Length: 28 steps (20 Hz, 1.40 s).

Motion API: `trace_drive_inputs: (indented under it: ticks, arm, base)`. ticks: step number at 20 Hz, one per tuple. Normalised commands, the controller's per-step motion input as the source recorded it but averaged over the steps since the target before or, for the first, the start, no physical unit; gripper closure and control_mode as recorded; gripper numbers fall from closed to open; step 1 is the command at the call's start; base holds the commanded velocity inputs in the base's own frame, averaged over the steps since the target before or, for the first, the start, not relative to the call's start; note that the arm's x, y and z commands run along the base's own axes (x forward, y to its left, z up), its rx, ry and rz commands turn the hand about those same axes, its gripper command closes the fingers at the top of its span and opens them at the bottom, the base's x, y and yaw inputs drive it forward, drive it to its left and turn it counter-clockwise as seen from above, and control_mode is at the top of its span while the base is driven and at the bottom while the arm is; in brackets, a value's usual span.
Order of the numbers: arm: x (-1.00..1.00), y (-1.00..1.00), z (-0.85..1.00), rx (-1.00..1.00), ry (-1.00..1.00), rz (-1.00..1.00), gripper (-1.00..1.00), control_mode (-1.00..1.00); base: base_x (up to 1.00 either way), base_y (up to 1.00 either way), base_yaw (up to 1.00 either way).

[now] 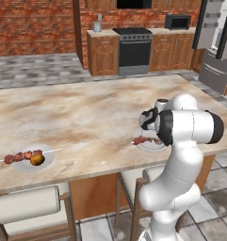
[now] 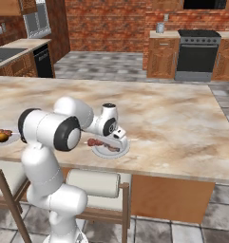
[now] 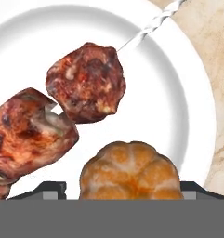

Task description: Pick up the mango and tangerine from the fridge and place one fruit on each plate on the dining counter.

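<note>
The tangerine (image 3: 132, 172), ridged and orange-tan, lies on a white plate (image 3: 178, 93) beside a skewer of meat chunks (image 3: 85, 83). My gripper (image 3: 125, 191) hangs low over it, open, its fingertips (image 3: 53, 189) standing wide of the fruit on either side. This plate (image 1: 150, 147) (image 2: 111, 153) sits at the near edge of the dining counter (image 1: 86, 113), under my hand (image 2: 119, 136). The mango (image 1: 37, 159) (image 2: 2, 137) rests on the other plate (image 1: 20, 165) at the left, next to its skewer. The fridge (image 1: 214, 28) stands at the far right with its doors open.
Stools with cream backrests (image 1: 28, 204) (image 2: 94, 182) line the near side of the counter. A stove (image 1: 133, 47) and wooden cabinets (image 1: 103, 54) stand against the brick wall beyond.
</note>
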Motion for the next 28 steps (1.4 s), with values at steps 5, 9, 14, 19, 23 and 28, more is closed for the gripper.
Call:
trace_drive_inputs:
  ticks: [5, 9, 14, 19, 23, 28]
  arm:
    - [-0.13, -0.05, 0.39, 0.01, 0.0, 0.0, -1.0, -1.0]
    - [-0.1, -0.01, 0.31, 0.01, -0.01, 0.0, -1.0, -1.0]
    - [-0.01, 0.0, 0.01, 0.01, 0.0, 0.0, -1.0, -1.0]
    - [-0.1, 0.0, 0.08, 0.02, -0.02, 0.0, -1.0, -1.0]
    - [-0.63, 0.0, 0.52, 0.0, -0.17, 0.0, -1.0, -1.0]
    - [-0.86, 0.0, 0.72, 0.02, -0.24, 0.01, -1.0, -1.0]
  base:
    - [0.0, 0.0, 0.0]
    - [0.0, 0.0, 0.0]
    - [0.0, 0.0, 0.0]
    - [0.0, 0.0, 0.0]
    - [0.0, 0.0, 0.0]
    - [0.0, 0.0, 0.0]
